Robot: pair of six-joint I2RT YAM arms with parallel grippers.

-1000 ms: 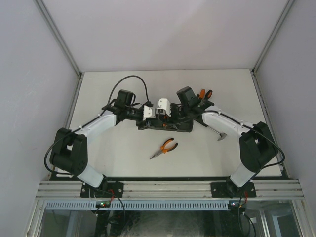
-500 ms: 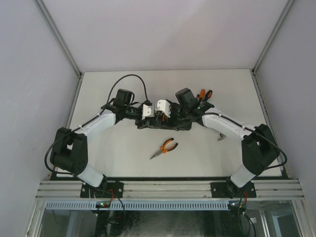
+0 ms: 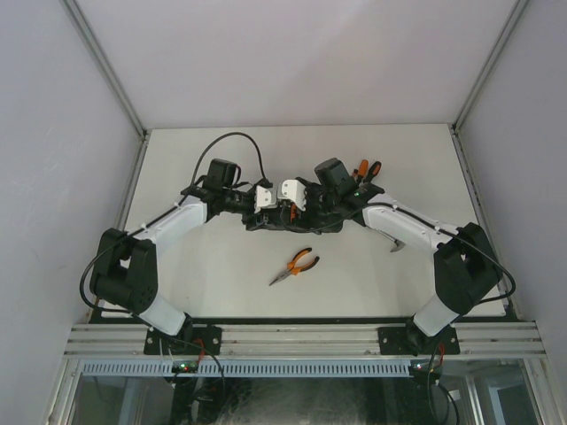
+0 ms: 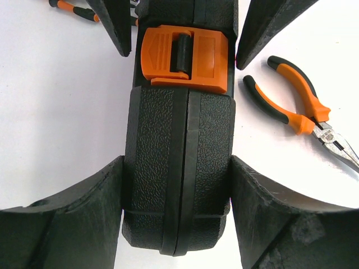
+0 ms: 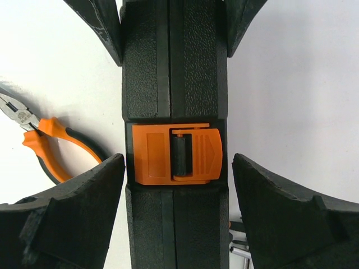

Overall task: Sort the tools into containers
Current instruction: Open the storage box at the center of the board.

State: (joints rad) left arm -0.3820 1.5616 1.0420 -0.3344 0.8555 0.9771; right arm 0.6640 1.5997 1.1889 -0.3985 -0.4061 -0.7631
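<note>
The black tool case (image 3: 297, 223) stands on its edge mid-table, closed, with its orange latch (image 4: 185, 59) facing up. My left gripper (image 3: 273, 211) is shut on the case's left end; in the left wrist view (image 4: 177, 162) both pads press its sides. My right gripper (image 3: 307, 209) straddles the case at the latch (image 5: 176, 154). It is open in the right wrist view (image 5: 178, 159); one pad touches and the other is just off. The orange-handled pliers (image 3: 297, 264) lie in front of the case and also show in the left wrist view (image 4: 297, 112).
Orange-and-black screwdrivers (image 3: 366, 168) lie behind the right wrist. The small hammer (image 3: 395, 242) lies partly under the right forearm. The enclosure walls rise at the table's left, right and far edges.
My right gripper has opened wider on the case around the latch. The case now stands more upright. The left arm has hardly moved.
</note>
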